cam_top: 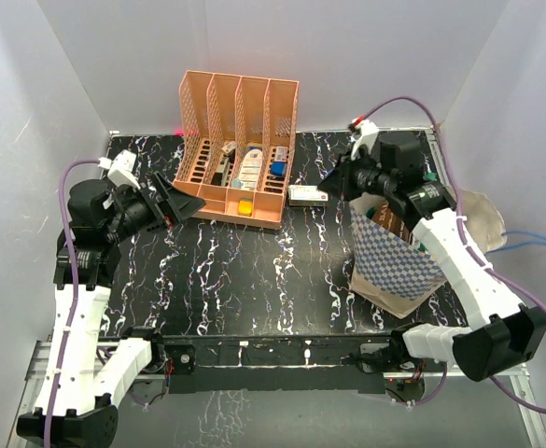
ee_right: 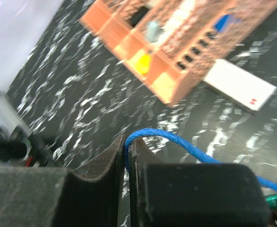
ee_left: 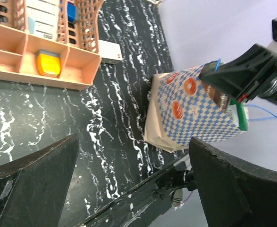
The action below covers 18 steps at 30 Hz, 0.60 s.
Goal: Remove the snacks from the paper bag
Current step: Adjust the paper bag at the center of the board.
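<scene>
Pinching blue handle point(ee_right: 176, 141) of paper bag point(cam_top: 394, 263), right fingers point(ee_right: 98, 182).

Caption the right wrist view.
Right gripper shut on a blue cord above the marbled table, orange rack and white box beyond.

Matt checkered paper bag point(ee_left: 197, 116), smooth black marbled table point(cam_top: 254, 271), perforated orange rack point(cam_top: 254, 103), seemingly plastic.

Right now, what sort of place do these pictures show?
Probably a robot test cell: plain white walls enclose a black marbled table, a left arm and a right arm are bolted at its near edge, and an orange file rack and paper bag look staged.
</scene>
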{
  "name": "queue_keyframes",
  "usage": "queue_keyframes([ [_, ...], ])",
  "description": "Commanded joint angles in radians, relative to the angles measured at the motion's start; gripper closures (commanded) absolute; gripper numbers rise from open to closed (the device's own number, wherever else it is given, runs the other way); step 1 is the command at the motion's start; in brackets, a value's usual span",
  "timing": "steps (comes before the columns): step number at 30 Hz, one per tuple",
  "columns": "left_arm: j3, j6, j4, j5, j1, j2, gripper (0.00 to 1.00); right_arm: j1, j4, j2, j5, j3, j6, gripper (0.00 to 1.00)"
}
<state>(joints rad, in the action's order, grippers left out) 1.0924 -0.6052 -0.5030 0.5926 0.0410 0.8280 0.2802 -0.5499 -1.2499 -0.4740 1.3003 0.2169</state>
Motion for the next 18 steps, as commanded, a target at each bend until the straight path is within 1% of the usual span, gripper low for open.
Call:
queue_keyframes([
  [1,-0.036,-0.119,0.146,0.103,-0.004,0.001,0.02,0.191,0.04,0.074,-0.119,-0.016,-0.001,0.91],
  [4,-0.083,-0.227,0.274,0.146,-0.004,0.002,0.02,0.31,0.071,0.079,-0.068,-0.038,0.045,0.9],
  [6,-0.106,-0.287,0.342,0.179,-0.004,0.01,0.02,0.334,0.105,0.089,-0.064,-0.055,0.075,0.89],
  [9,-0.139,-0.341,0.399,0.199,-0.004,0.005,0.02,0.339,0.139,0.1,-0.059,-0.073,0.072,0.84],
  [10,-0.143,-0.35,0.402,0.197,-0.004,0.001,0.02,0.339,0.116,0.096,-0.045,-0.058,0.057,0.8],
  [12,-0.146,-0.369,0.402,0.198,-0.003,-0.006,0.02,0.34,0.051,0.084,-0.001,-0.003,0.011,0.76],
  [14,-0.154,-0.388,0.414,0.199,-0.004,-0.018,0.02,0.339,-0.006,0.085,0.068,0.035,-0.039,0.71],
  [15,-0.16,-0.396,0.421,0.197,-0.003,-0.027,0.02,0.339,-0.028,0.09,0.105,0.05,-0.058,0.66],
  [16,-0.166,-0.404,0.428,0.19,-0.003,-0.038,0.02,0.339,-0.049,0.099,0.141,0.064,-0.079,0.59],
  [17,-0.175,-0.415,0.436,0.178,-0.002,-0.051,0.01,0.338,-0.072,0.107,0.18,0.08,-0.094,0.5],
  [18,-0.186,-0.429,0.449,0.167,0.001,-0.06,0.02,0.339,-0.093,0.116,0.219,0.096,-0.11,0.37],
])
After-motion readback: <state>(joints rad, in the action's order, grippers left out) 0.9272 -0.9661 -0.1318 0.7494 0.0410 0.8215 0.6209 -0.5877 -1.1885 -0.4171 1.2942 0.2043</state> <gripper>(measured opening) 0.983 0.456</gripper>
